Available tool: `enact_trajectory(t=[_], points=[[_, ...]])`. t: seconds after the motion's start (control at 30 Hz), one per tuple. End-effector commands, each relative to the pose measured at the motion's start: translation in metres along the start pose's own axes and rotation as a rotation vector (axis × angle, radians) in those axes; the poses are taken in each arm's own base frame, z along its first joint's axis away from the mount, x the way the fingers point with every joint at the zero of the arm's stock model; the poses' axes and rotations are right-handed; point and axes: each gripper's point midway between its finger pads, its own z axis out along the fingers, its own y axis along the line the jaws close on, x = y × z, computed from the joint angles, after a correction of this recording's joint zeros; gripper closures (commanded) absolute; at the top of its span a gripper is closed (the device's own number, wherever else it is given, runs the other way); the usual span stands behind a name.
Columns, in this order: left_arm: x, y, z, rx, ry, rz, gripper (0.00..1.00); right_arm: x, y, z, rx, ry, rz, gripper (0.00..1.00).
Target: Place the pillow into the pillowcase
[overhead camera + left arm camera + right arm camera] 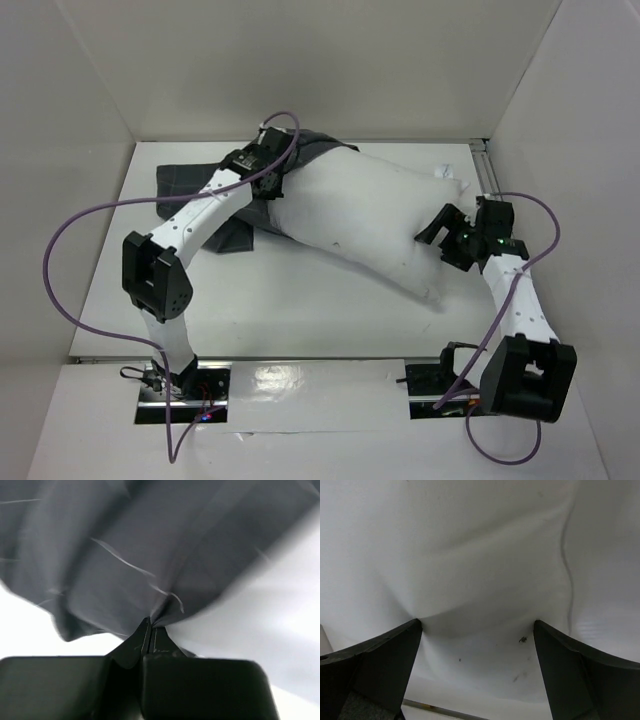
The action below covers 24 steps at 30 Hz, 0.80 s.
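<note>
The white pillow (375,215) lies slantwise across the table, its upper left end over the dark grey pillowcase (190,180), which is wrinkled at the back left. My left gripper (268,182) is shut on a fold of the pillowcase (125,555) at the pillow's upper left end. In the left wrist view the gripper (151,625) has its jaws pressed together on the grey cloth. My right gripper (438,232) is open, its fingertips pressed against the pillow's right side. The right wrist view shows the gripper (477,626) spread wide, with white pillow cloth (470,555) bulging between the fingers.
White walls (60,150) enclose the table on the left, back and right. A metal rail (487,165) runs along the right wall near the pillow's far corner. Purple cables (60,250) loop from both arms.
</note>
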Motion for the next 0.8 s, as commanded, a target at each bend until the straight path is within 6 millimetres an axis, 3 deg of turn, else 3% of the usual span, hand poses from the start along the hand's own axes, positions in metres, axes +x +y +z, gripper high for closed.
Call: enact_trajectory(t=[0.0,0.07,0.1,0.13,0.17,0.2,0.23,0.27,0.3,0.33,0.4,0.43,0.5,0.53,0.57,0.63,0.67,0.73,0.77], points=[[-0.022,-0.050,-0.047,0.237,-0.074,0.030,1.00,0.017,0.018,0.031,-0.110,0.043,0.042,0.00],[-0.019,-0.080,-0.067,0.347,-0.075,0.061,1.00,0.013,0.054,0.039,-0.273,0.037,0.007,0.36],[-0.022,-0.104,-0.093,0.427,-0.101,0.084,1.00,0.009,0.069,0.044,-0.314,0.062,0.032,0.58],[-0.022,-0.120,-0.105,0.479,-0.101,0.103,1.00,0.011,0.094,0.041,-0.382,0.093,0.005,0.77],[-0.024,-0.132,-0.121,0.530,-0.105,0.118,1.00,0.009,0.105,0.039,-0.375,0.107,0.008,0.93],[-0.032,-0.151,-0.153,0.614,-0.118,0.139,1.00,0.000,0.121,0.031,-0.386,0.092,-0.002,1.00],[-0.038,-0.161,-0.171,0.665,-0.134,0.145,1.00,-0.020,0.156,0.010,-0.424,0.030,-0.042,1.00],[-0.042,-0.174,-0.194,0.753,-0.142,0.155,1.00,-0.032,0.172,-0.006,-0.437,-0.024,-0.053,1.00],[-0.055,-0.187,-0.230,0.849,-0.196,0.145,1.00,-0.045,0.190,-0.035,-0.475,-0.106,-0.075,1.00],[-0.058,-0.195,-0.252,0.922,-0.204,0.123,1.00,-0.062,0.210,-0.060,-0.493,-0.201,-0.096,1.00],[-0.049,-0.216,-0.288,1.112,-0.181,0.127,1.00,-0.064,0.214,-0.078,-0.477,-0.242,-0.089,1.00],[-0.041,-0.228,-0.296,1.183,-0.162,0.104,1.00,-0.056,0.210,-0.079,-0.458,-0.245,-0.090,1.00],[-0.019,-0.240,-0.287,1.213,-0.103,0.124,1.00,-0.030,0.192,-0.056,-0.409,-0.182,-0.091,1.00],[0.003,-0.244,-0.260,1.155,-0.029,0.126,1.00,-0.017,0.181,-0.045,-0.380,-0.155,-0.089,1.00],[0.016,-0.243,-0.246,1.114,0.019,0.127,1.00,0.009,0.153,-0.020,-0.311,-0.083,-0.078,1.00],[0.042,-0.238,-0.222,1.040,0.091,0.145,1.00,0.038,0.128,-0.003,-0.271,-0.014,-0.048,1.00],[0.044,-0.227,-0.226,1.024,0.093,0.145,1.00,0.066,0.110,0.009,-0.257,0.050,-0.049,1.00],[0.049,-0.214,-0.216,0.953,0.087,0.141,1.00,0.090,0.089,0.013,-0.237,0.092,-0.017,1.00],[0.047,-0.207,-0.216,0.927,0.070,0.144,0.96,0.098,0.089,0.011,-0.250,0.108,-0.015,1.00]])
